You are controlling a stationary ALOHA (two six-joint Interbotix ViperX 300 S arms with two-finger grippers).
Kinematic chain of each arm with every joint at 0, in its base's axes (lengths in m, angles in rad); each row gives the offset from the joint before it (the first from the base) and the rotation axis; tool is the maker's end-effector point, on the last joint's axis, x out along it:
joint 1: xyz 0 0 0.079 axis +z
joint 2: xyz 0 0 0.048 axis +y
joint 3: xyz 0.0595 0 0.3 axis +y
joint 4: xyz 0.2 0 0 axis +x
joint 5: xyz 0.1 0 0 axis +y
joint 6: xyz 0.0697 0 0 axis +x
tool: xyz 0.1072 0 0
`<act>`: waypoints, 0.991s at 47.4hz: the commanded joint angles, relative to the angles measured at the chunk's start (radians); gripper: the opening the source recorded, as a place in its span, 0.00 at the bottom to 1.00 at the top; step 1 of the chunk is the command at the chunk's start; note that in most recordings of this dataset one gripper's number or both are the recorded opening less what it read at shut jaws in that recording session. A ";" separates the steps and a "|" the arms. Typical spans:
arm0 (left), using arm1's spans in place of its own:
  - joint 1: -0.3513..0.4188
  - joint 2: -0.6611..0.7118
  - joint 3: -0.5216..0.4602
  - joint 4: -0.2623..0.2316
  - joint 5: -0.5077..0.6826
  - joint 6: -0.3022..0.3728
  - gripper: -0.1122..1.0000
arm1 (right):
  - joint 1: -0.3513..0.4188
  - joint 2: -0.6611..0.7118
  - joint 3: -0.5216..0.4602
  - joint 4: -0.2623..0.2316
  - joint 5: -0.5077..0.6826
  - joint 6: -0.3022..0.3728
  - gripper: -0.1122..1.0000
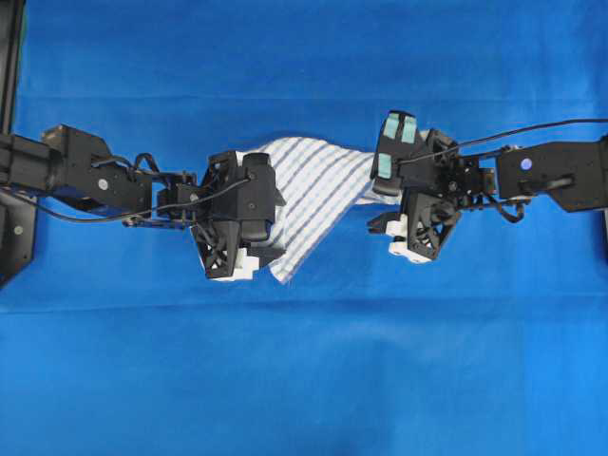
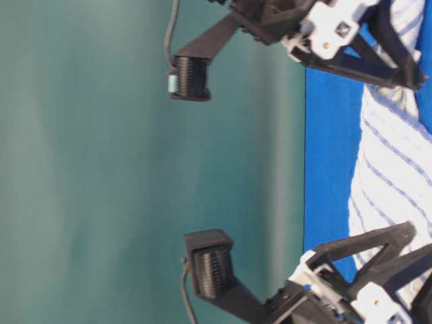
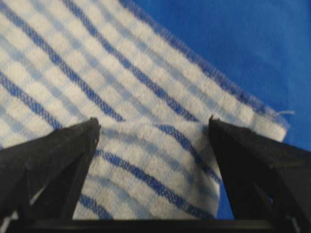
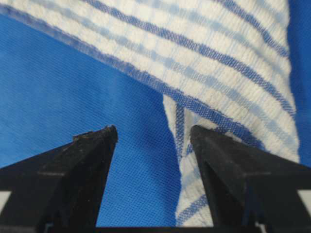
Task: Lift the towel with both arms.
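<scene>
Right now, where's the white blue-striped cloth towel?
Overhead view: the white blue-striped cloth towel lies mid-frame on the blue sheet, between the open left gripper and open right gripper.

Overhead view looks straight down; table-level view is tipped sideways, close in; both wrist views stare closely past claw tips. All share the towel (image 1: pixel 318 195).

Blue sheet (image 1: pixel 304 380) across the whole work surface
Evenly lit, faint crease lines running across it; beyond its edge, a plain teal backdrop (image 2: pixel 101 169).

White towel (image 1: pixel 318 195) with blue check stripes on plain blue sheet (image 1: pixel 304 380)
</scene>
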 commanded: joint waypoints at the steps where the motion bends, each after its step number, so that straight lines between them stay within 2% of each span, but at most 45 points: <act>1: -0.003 0.003 -0.017 -0.003 -0.026 -0.018 0.89 | 0.000 0.009 -0.006 0.003 -0.012 0.002 0.69; 8: -0.003 0.021 -0.014 -0.003 -0.029 -0.034 0.88 | -0.011 0.032 -0.008 0.005 -0.015 0.002 0.68; 14: -0.003 0.025 -0.014 -0.003 -0.023 -0.040 0.79 | -0.018 0.034 -0.008 0.005 -0.031 0.002 0.65; 18: -0.003 0.023 -0.012 -0.003 -0.021 -0.043 0.61 | -0.021 0.034 -0.006 0.003 -0.040 0.000 0.54; 25: -0.003 0.021 -0.012 -0.003 -0.012 -0.041 0.23 | -0.021 0.032 -0.006 0.003 -0.040 0.000 0.14; 28: 0.000 0.018 -0.012 -0.003 -0.002 -0.041 0.13 | -0.021 0.032 -0.006 0.003 -0.041 0.000 0.11; 36: 0.002 -0.008 -0.018 -0.003 0.048 -0.040 0.13 | -0.021 0.028 -0.011 0.003 -0.040 0.000 0.11; 47: 0.003 -0.161 -0.020 -0.003 0.161 -0.038 0.13 | -0.018 -0.054 -0.031 0.005 0.006 0.003 0.11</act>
